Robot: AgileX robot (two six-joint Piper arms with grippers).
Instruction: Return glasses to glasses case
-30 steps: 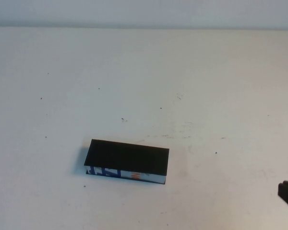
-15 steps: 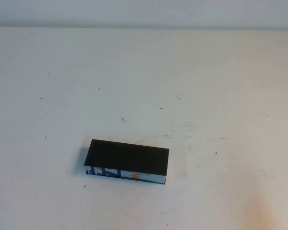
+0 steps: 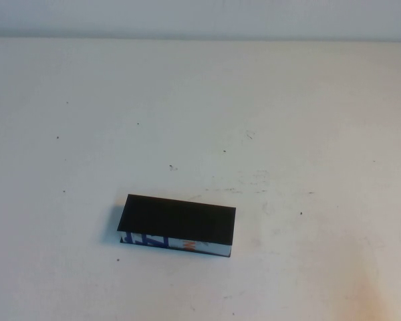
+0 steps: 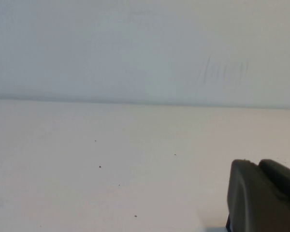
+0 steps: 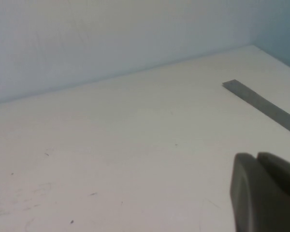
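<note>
A dark arm tip that showed at the counter's lower right corner a second ago has gone from the overhead view, which now shows neither arm. The white counter [image 3: 200, 120] lies open on all sides of the glasses case [image 3: 177, 226], the only object on it. The case sits closed at about seven o'clock from the counter's centre, its black lid up and its light strip of blue and orange print facing the robot. Its long edges run left to right, tilted slightly so the right end lies nearer the robot. Bare surface stretches wide at nine o'clock, at twelve o'clock up to the far wall edge, and at three o'clock; a narrower band lies at six o'clock. The glasses appear in no view.

The left pincer [image 4: 263, 195] shows only as a dark block at the corner of its wrist view, above bare counter facing the wall; it is clenched on nothing. The right pincer [image 5: 266, 191] likewise shows as a dark block, over bare counter near a grey strip [image 5: 261, 106] at the counter's edge; it is clenched on nothing too.
</note>
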